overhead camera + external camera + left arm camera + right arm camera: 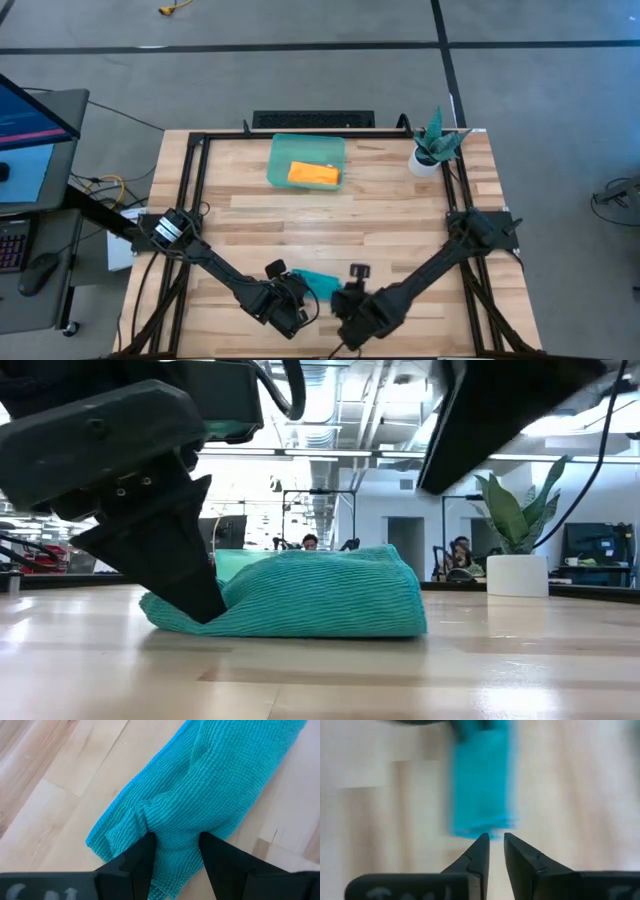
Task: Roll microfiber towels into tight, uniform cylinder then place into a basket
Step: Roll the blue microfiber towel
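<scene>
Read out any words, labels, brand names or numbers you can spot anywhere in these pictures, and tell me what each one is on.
No text can be read in any view.
Pale marks on the left gripper housing, in the left wrist view: too blurred to read.
Similar marks on the right gripper housing, in the right wrist view: too blurred to read.
The monitor beside the table: content too small to read.
The teal towel, orange towel and basket: no print.

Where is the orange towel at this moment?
In the high view, the orange towel lies inside the basket, at the table's far edge near the middle, left of the potted plant.
</scene>
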